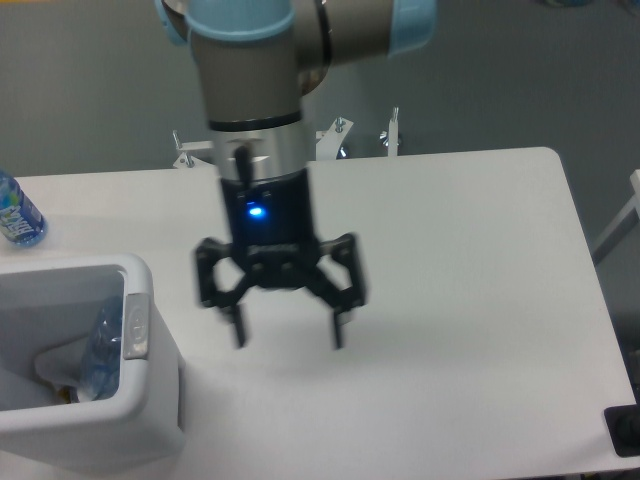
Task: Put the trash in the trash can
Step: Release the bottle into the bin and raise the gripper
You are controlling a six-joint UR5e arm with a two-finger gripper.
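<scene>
The white trash can stands at the table's front left corner, its grey tab on the right wall. Inside it lies a clear slim plastic bottle, beside a whitish see-through wrapper. My gripper hangs over the middle of the table, to the right of the trash can and apart from it. Its two fingers are spread wide with nothing between them. The gripper looks motion-blurred.
A blue-labelled bottle stands at the far left edge of the table, behind the trash can. The white table stretches to the right. A dark object sits at the front right corner.
</scene>
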